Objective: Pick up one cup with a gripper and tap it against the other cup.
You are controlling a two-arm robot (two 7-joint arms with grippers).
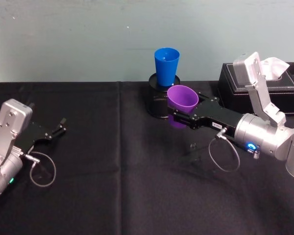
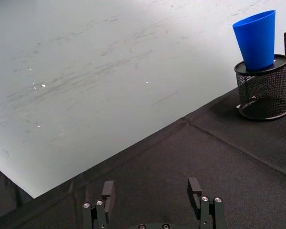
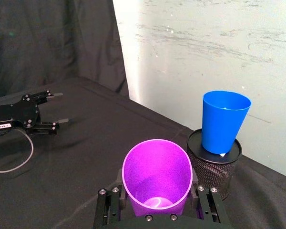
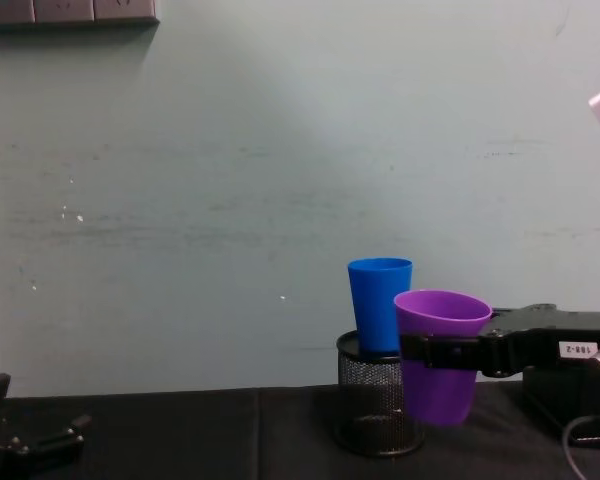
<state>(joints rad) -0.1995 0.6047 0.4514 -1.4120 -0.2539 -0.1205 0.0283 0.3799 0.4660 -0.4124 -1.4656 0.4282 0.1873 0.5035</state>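
Right gripper [image 1: 179,113], a slim black horizontal clamp on a silver-grey arm with a blue light ring, reaches in from the robot's right. Its jaws are closed around the wall of the purple tapered plastic cup [image 1: 182,98], one finger on each side below the rim. The purple cup is held upright with its wide rim up. In the chest view its base appears clear of the black tablecloth [image 1: 112,171].

The bright blue tapered plastic cup [image 1: 166,66] stands upright on the flat top of the black mesh cylindrical pen holder [image 1: 154,104], at the far middle of the table near the pale wall. The purple cup sits just beside the holder on the robot's right, with its rim lower than the blue cup's rim. The right wrist view shows a gap between the two cups. Whether the purple cup touches the holder cannot be told.

Left gripper [image 1: 59,128] rests low over the cloth at the robot's left, well apart from both cups. Its jaws stand wide apart with nothing between them.

A black box with a white tissue [image 1: 264,90] stands at the far right, behind the right arm.
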